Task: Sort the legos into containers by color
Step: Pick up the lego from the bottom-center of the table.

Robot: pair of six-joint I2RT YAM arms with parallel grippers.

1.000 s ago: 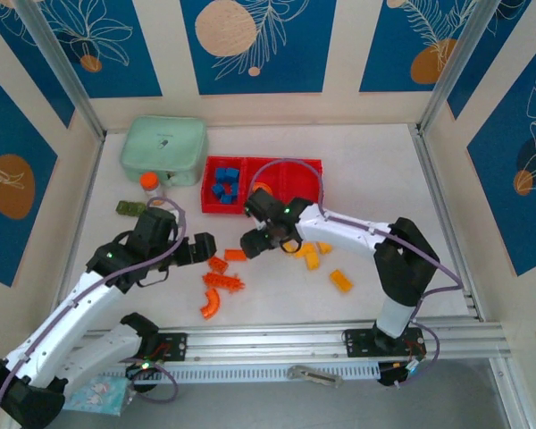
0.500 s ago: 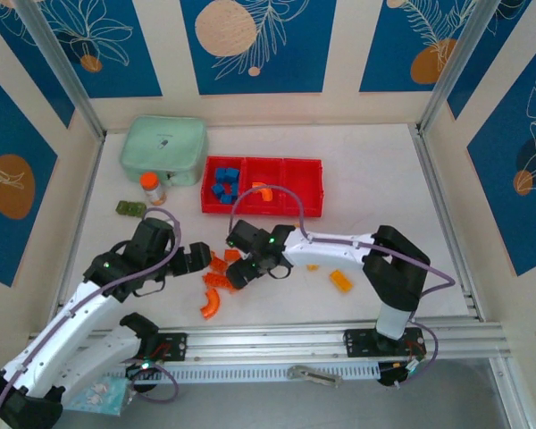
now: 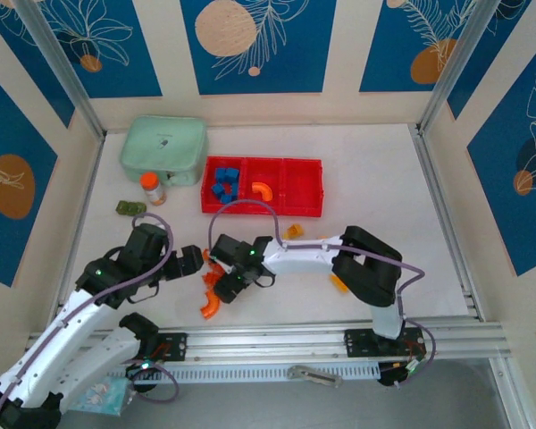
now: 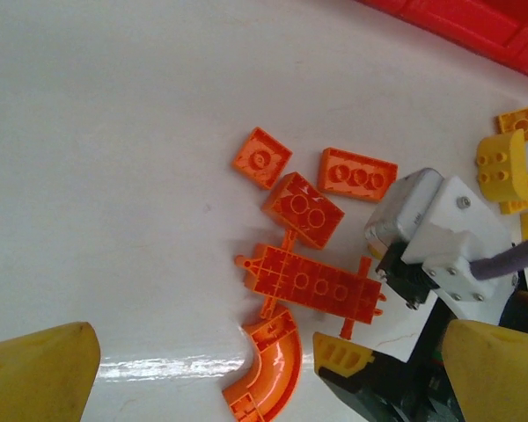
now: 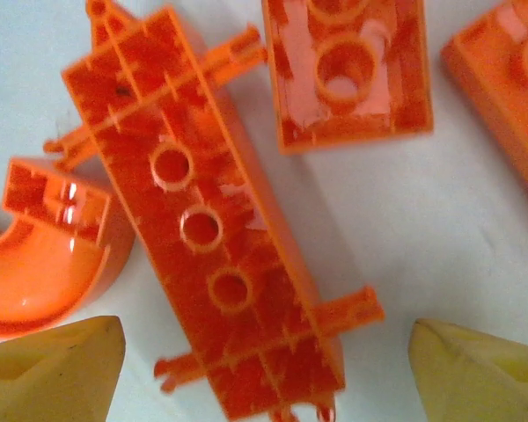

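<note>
The red tray (image 3: 277,212) lies toward the far side of the table (image 3: 384,179), with its three square compartments joined in a row and its left end just beside the mint green case (image 3: 163,150). The left compartment (image 3: 209,202) holds a pile of blue bricks (image 3: 223,186). The middle compartment (image 3: 272,173) holds one orange elbow brick (image 3: 263,190). The right compartment (image 3: 304,188) shows its bare red floor. The remaining bricks lie on the table, in front of the tray and apart from it. In the left wrist view, an orange group consists of a square plate (image 4: 261,158), two short bricks (image 4: 356,173) and (image 4: 303,209), a long toothed brick (image 4: 312,283) and a curved orange brick (image 4: 271,374) touching its near end. Yellow bricks (image 4: 502,163) lie to the right of this group, below a corner of the tray. In the top view, one yellow brick (image 3: 293,232) rests near the tray's front wall. The left gripper (image 3: 189,260) is positioned at the left edge of the orange group, with its jaws spread fully and nothing between them. The right gripper (image 5: 264,369) is lowered over the long toothed brick. Its jaws stand wide, one fingertip on each side of the brick, with a gap visible at both sides, so the brick is not gripped.
</note>
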